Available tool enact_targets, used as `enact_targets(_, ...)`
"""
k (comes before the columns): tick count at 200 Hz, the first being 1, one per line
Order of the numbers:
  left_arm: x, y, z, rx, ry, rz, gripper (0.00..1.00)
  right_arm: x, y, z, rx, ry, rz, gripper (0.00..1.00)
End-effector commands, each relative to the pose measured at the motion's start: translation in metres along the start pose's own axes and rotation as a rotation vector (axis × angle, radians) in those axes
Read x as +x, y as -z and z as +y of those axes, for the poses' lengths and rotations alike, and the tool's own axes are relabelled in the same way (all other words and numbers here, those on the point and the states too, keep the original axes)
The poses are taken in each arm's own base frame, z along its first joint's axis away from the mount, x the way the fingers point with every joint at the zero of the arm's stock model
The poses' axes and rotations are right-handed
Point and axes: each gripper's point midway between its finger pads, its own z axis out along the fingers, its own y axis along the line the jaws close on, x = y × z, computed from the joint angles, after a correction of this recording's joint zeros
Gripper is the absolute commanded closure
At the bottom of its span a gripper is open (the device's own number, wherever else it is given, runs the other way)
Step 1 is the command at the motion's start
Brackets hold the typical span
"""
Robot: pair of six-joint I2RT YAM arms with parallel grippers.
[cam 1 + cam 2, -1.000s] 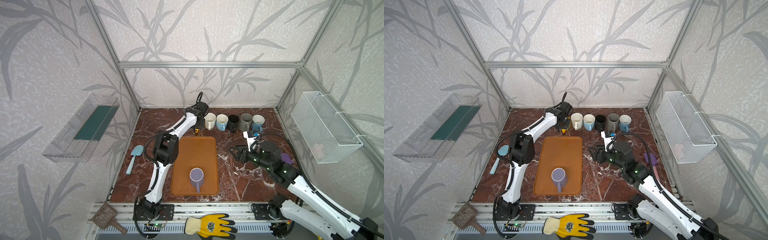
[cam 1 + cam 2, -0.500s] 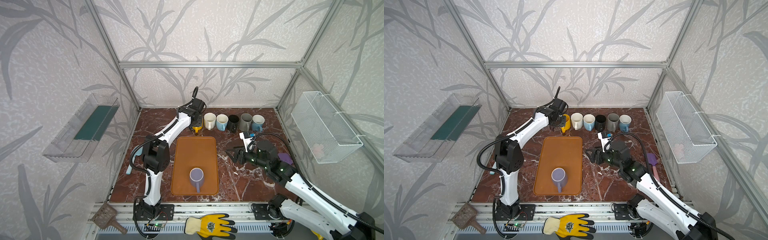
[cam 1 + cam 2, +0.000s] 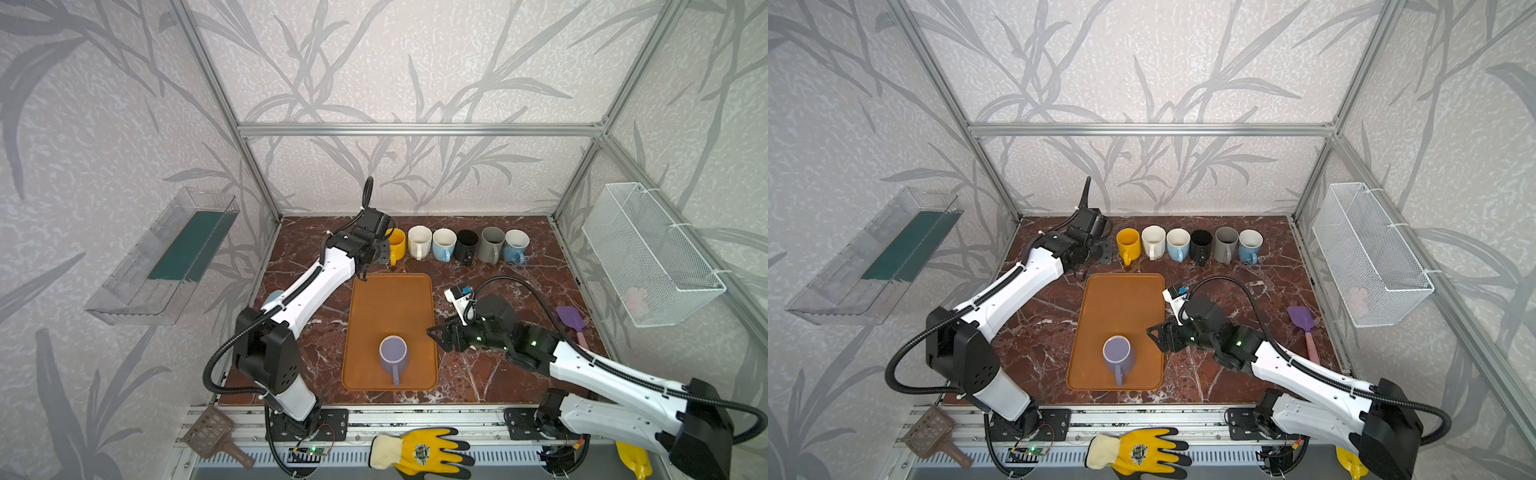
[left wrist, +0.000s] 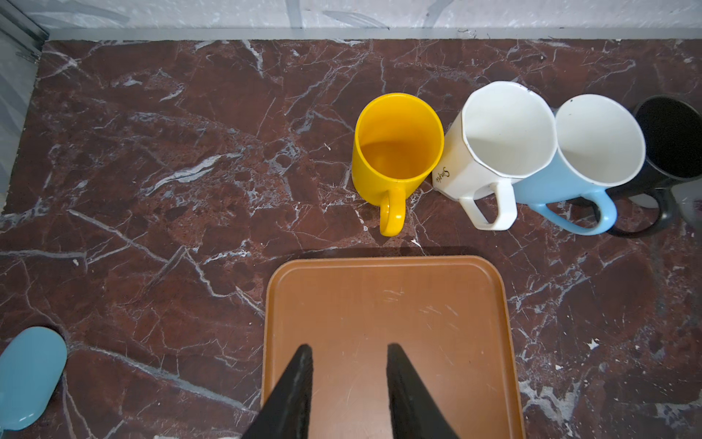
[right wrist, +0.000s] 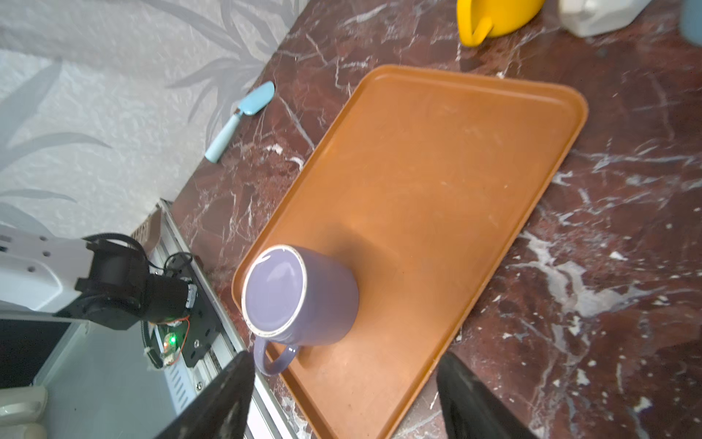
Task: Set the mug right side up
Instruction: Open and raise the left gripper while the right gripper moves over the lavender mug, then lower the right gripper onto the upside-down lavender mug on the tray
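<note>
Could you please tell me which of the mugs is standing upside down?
The purple mug on the orange tray: its flat base faces up, while the six mugs in the back row show open mouths.

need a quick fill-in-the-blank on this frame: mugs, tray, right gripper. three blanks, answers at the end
1. The only mug on the orange tray is ____ in colour.
2. It stands base up, unlike the ____ upright mugs lined up at the back.
3. The right gripper, beside the tray, holds nothing, and its jaws stand ____.

Missing words: purple; six; open.
</note>
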Motion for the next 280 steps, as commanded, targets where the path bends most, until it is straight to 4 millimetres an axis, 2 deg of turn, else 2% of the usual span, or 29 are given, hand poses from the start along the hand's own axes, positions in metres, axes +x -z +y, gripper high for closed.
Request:
enact_targets(1,0.001,0.012,0.004,0.009,0.054,-0.032,0.64,0.012,-0.012,0.01,0.01,0.015,0.03,0.24)
enact_targets(11,0.004,0.015,0.007,0.007,0.081,-0.032,0.64,0.019,-0.017,0.011,0.023,0.02,0.049,0.24)
enact_targets(15,0.007,0.015,0.007,0.012,0.088,-0.031,0.65,0.026,-0.019,0.019,0.01,0.036,0.069,0.24)
enact_targets(50,0.022,0.009,0.005,0.043,0.128,-0.014,0.65,0.051,-0.031,0.035,0.006,0.06,0.135,0.23)
enact_targets(92,0.025,0.007,0.005,0.053,0.129,-0.011,0.65,0.075,-0.045,0.056,-0.008,0.079,0.19,0.23)
enact_targets(131,0.024,0.015,0.006,0.057,0.133,-0.019,0.66,0.08,-0.054,0.066,0.016,0.09,0.19,0.23)
enact_targets(204,0.025,0.02,0.011,0.047,0.13,-0.029,0.65,0.085,-0.064,0.055,0.124,0.087,0.193,0.23)
enact_targets(280,0.025,0.024,0.013,0.043,0.123,-0.035,0.65,0.085,-0.078,0.065,0.146,0.139,0.221,0.23)
